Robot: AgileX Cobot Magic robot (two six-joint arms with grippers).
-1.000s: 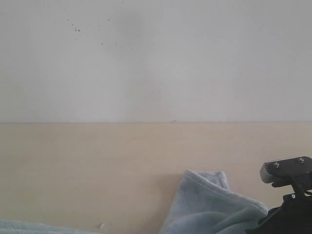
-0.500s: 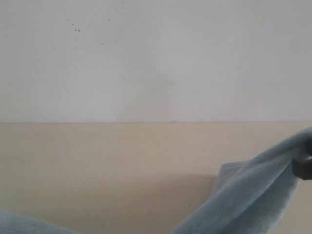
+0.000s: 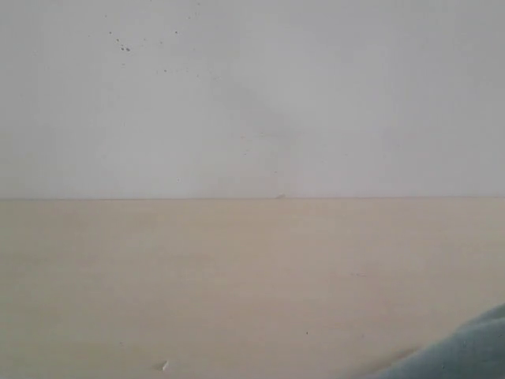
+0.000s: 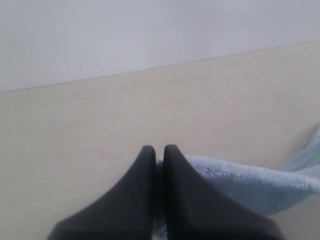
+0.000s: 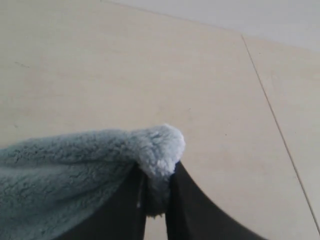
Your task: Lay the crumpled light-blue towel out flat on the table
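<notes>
Only a rounded fold of the light-blue towel (image 3: pixel 467 355) shows in the exterior view, at the bottom right corner of the beige table (image 3: pixel 237 276). Neither gripper appears there. In the left wrist view my left gripper (image 4: pixel 159 150) is shut, a thin edge of the towel (image 4: pixel 240 180) is pinched between its black fingers, and the cloth trails off to one side over the table (image 4: pixel 75 125). In the right wrist view my right gripper (image 5: pixel 158 172) is shut on a fluffy bunched corner of the towel (image 5: pixel 160 142), which bulges over the fingertips above the table (image 5: pixel 100 60).
A plain white wall with small dark specks (image 3: pixel 125 47) rises behind the table's far edge. A tiny pale chip (image 3: pixel 164 365) lies near the front left. A thin seam line (image 5: pixel 272 110) crosses the surface in the right wrist view.
In the exterior view the towel rose with the right gripper, then swept off to the lower right. The gripper and the strip of towel at the bottom left have left the view.
</notes>
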